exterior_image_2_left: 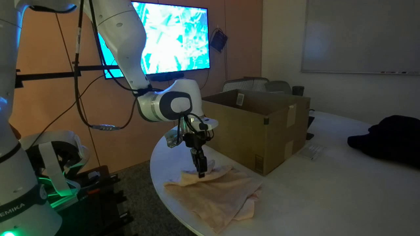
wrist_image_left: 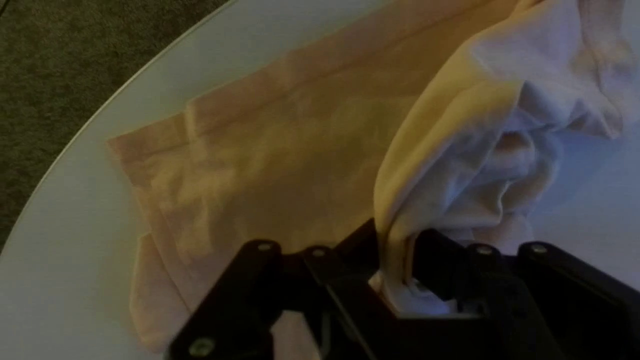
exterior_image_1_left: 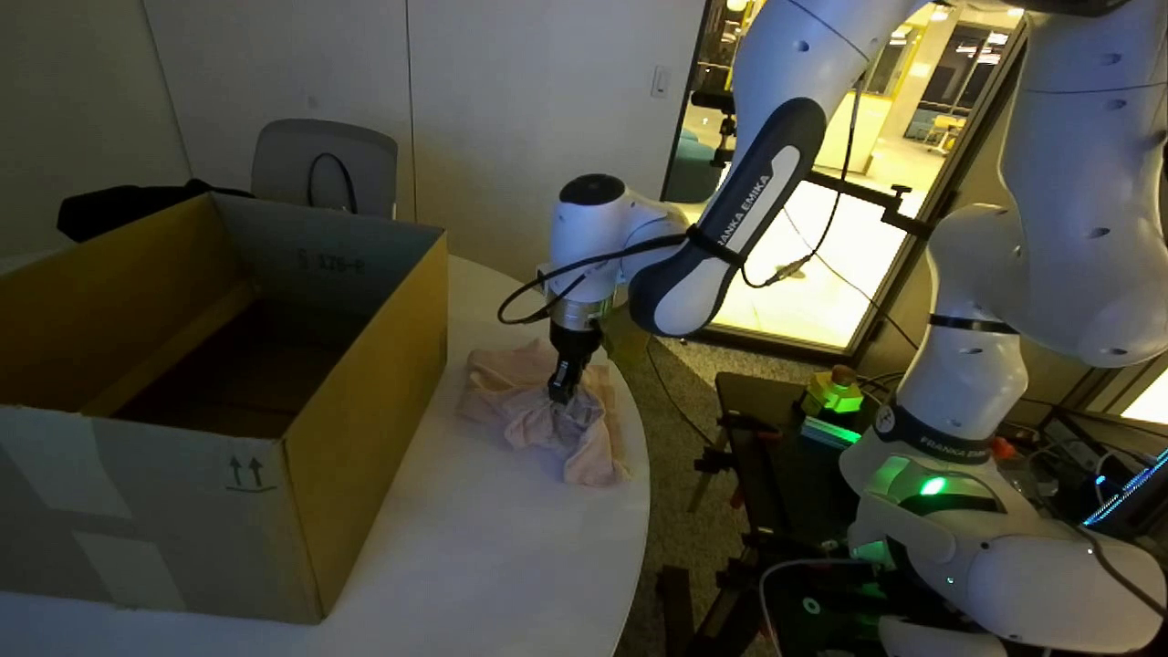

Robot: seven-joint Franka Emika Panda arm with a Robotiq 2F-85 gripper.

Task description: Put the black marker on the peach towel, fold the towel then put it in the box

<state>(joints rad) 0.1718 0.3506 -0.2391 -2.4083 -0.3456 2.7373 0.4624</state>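
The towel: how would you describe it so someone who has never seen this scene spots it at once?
On the white table stands a big, open cardboard box. Beside it, near the table's curved edge, lies the rumpled towel, a fold of it pinched between the robot's fingers. Its pale peach colour sets it apart from the brown box and the black heap.

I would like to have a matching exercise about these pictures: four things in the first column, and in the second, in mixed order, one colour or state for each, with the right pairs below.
Column one:
1. peach towel
2. box
3. wall screen
4. cloth-like bundle

Column two:
A. lit up, cyan and white
B. black
C. pinched between the jaws
D. open at the top

Right pairs: 1-C, 2-D, 3-A, 4-B
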